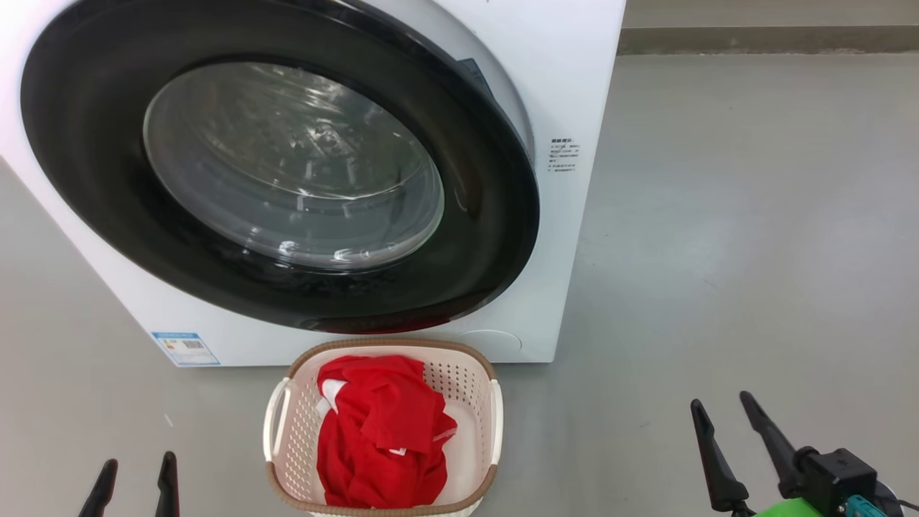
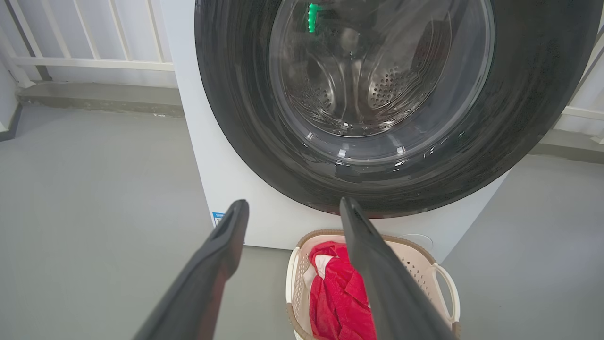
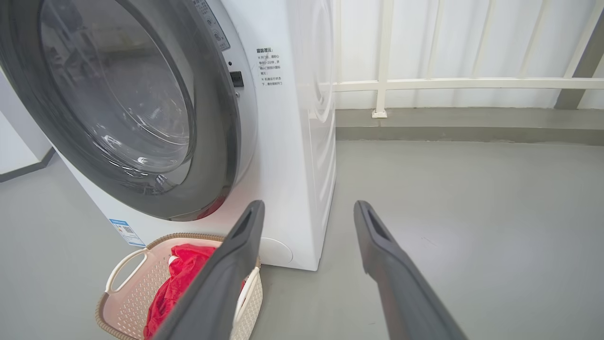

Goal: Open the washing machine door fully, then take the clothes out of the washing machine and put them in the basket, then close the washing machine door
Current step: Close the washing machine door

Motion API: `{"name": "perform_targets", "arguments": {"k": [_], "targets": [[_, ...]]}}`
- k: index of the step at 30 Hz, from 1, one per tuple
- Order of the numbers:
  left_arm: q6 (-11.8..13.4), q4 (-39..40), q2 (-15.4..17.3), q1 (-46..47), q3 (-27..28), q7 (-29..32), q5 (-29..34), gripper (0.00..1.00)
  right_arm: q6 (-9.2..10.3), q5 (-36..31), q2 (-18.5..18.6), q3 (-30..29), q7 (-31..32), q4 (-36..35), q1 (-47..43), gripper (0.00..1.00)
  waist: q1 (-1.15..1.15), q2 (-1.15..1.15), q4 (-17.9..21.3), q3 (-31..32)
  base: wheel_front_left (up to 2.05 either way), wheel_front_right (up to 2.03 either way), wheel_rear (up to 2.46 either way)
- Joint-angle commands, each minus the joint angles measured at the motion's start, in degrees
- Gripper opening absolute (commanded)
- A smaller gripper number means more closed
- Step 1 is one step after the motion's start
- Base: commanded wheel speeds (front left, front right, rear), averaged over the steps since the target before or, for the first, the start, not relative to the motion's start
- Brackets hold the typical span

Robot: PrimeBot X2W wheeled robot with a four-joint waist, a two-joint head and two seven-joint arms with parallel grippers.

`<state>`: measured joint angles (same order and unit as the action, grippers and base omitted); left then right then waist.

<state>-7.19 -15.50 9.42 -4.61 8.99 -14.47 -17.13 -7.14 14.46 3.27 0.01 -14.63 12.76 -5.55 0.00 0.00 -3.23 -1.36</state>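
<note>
The washing machine (image 1: 567,86) is a white box whose round washing machine door (image 1: 108,179), black-rimmed with a clear glass bowl, is swung against its front; I cannot tell if it is latched. Through the glass the steel drum (image 2: 382,85) shows no fabric. The cream basket (image 1: 391,346) stands on the floor just in front of the machine, with the red and white clothes (image 1: 380,438) piled inside. My left gripper (image 1: 138,459) is open and holds nothing, low at the left of the basket. My right gripper (image 1: 721,399) is open and holds nothing, well right of the basket.
Grey floor (image 1: 754,251) stretches to the right of the machine. A white railing (image 3: 448,84) on a low concrete kerb (image 3: 472,127) runs behind it. A small blue label (image 1: 185,347) sits at the machine's lower left corner.
</note>
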Motion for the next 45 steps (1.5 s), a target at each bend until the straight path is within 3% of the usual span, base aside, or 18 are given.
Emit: {"name": "perform_targets", "arguments": {"k": [1, 2, 25, 45], "targets": [[-0.30, 1.60, 0.74, 1.42, 1.82, -0.52, 0.76, 1.00, -0.35, 0.26, 0.61, 1.78, -0.37, -1.46, 2.79, 0.09, 0.00, 0.00, -0.29, -0.20, 0.00, 0.00, 0.00], [-0.30, 1.68, 0.67, 1.55, 1.65, -0.52, 0.81, 1.00, -0.35, 0.31, 0.58, 1.92, -0.37, -1.40, 3.19, 0.00, 0.00, 0.00, -0.53, -0.39, 0.00, 0.00, 0.00], [-0.30, 3.31, -2.03, 9.29, -0.99, -0.52, 0.60, 1.00, -0.35, 0.96, 0.55, 7.91, -0.37, 5.97, 24.52, 0.00, 0.00, 0.00, -7.92, -8.50, 0.00, 0.00, 0.00], [-0.30, 2.79, -3.71, 14.15, -3.00, -0.52, -0.64, 1.00, -0.35, 0.79, 0.08, 8.71, -0.37, 13.72, 38.29, 0.00, 0.00, 0.00, -11.40, -15.45, 0.00, 0.00, 0.00]]}}
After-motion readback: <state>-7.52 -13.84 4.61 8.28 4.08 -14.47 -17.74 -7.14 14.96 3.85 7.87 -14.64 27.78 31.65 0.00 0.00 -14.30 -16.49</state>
